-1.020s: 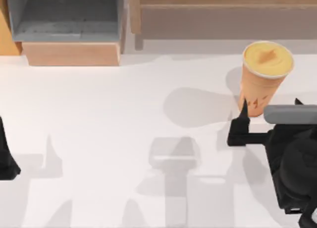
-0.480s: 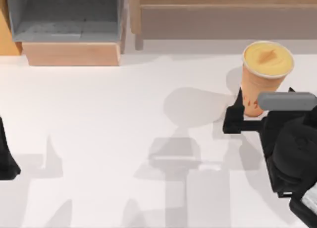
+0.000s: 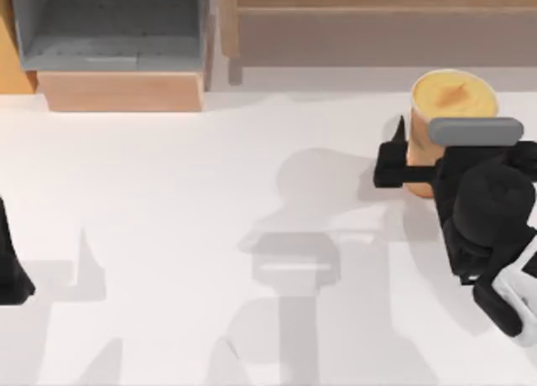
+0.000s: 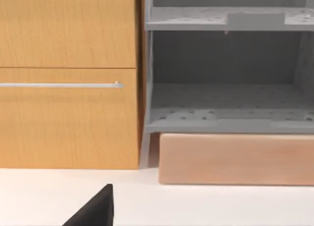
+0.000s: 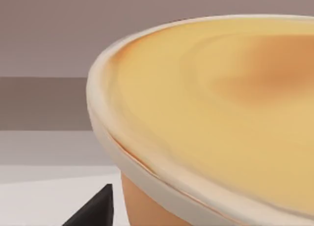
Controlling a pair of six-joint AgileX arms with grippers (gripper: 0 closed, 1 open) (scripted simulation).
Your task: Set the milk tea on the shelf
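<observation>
You see the white table [image 3: 185,235] under both arms. Beyond the right gripper [image 3: 445,155], at the far edge, stands the wooden shelf [image 3: 369,29] with its long taupe-brown board. Far to that gripper's left sits the grey-lined box [image 3: 109,33] with a pale wood front, and the left wrist view shows an orange-brown drawer cabinet [image 4: 68,78] just beside this box.

The right arm [image 3: 487,226] reaches in from the table's right side. Your right gripper is at the milk tea [image 3: 453,101], which stands upright on the table, in front of the shelf and apart from it. One dark finger [image 3: 394,155] is at the cup's left side; the other is hidden, so you cannot tell if the grip is closed.

The left gripper [image 3: 10,268] rests parked at the table's left edge.
</observation>
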